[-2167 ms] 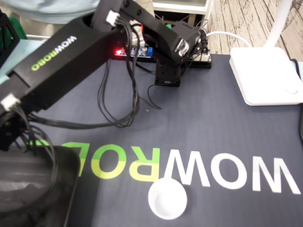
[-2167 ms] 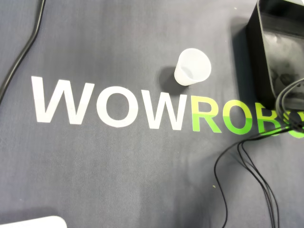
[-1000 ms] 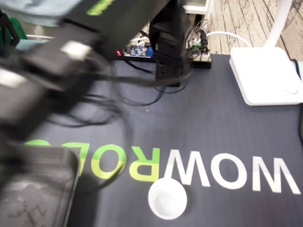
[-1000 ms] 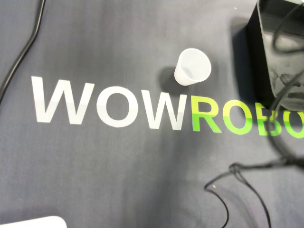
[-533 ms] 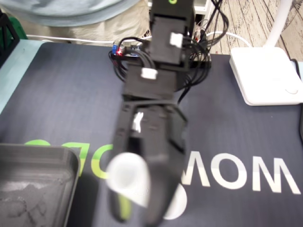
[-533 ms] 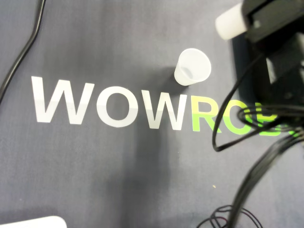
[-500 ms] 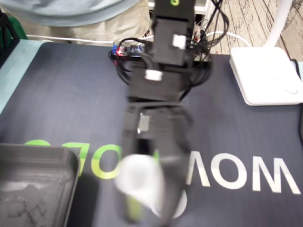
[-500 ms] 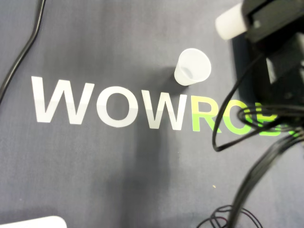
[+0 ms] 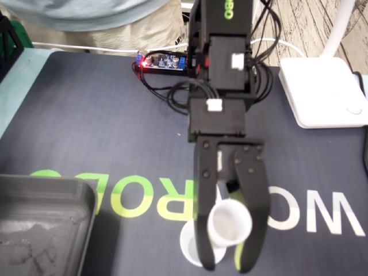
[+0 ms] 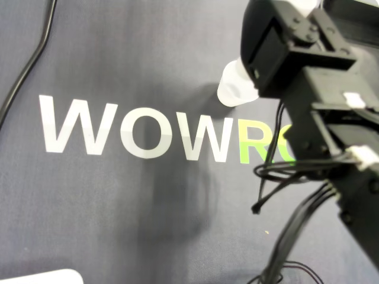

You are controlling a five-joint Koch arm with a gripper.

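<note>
Gripper [image 9: 227, 261] jaws clamp a white plastic cup [image 9: 229, 223], held over a second cup [image 9: 190, 248] standing on the dark mat [image 9: 86, 126].

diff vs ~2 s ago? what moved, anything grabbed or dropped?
The arm swung from over the black tray, at the left of the fixed view, to the middle of the mat. The pincer still carries a white cup, already in its grip ~2 s ago, and holds it over the cup on the mat. Unmoved: cup on the mat, tray, lamp base.
</note>
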